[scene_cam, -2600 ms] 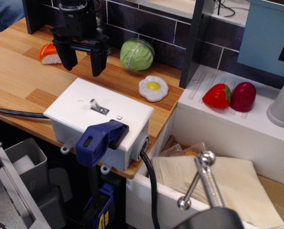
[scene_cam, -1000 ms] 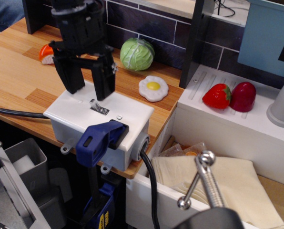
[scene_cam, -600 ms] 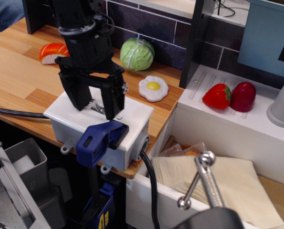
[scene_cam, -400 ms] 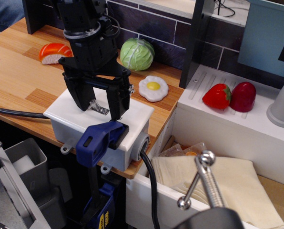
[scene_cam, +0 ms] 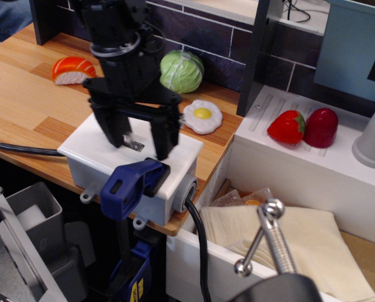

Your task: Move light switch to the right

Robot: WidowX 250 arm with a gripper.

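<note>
The light switch [scene_cam: 133, 143] is a small silver toggle lever on the top face of a white box [scene_cam: 181, 153] at the front edge of the wooden counter. My black gripper [scene_cam: 140, 145] is open and stands low over the box top. Its two fingers straddle the lever, the left finger [scene_cam: 114, 130] just left of it and the right finger [scene_cam: 165, 139] a little further off on the right. I cannot tell whether a finger touches the lever. The lever's tip is partly hidden by the gripper body.
A blue clamp handle [scene_cam: 133, 183] grips the box's front edge, with a black cable [scene_cam: 198, 242] leaving its right side. Behind are a sushi piece [scene_cam: 72, 68], a cabbage [scene_cam: 181, 71] and a fried egg [scene_cam: 202, 116]. To the right are a strawberry [scene_cam: 286, 127] and a grey cup [scene_cam: 373, 139].
My gripper has moved up from behind the box to over its top and shifted to the right, and its open fingers now stand on either side of the lever.
</note>
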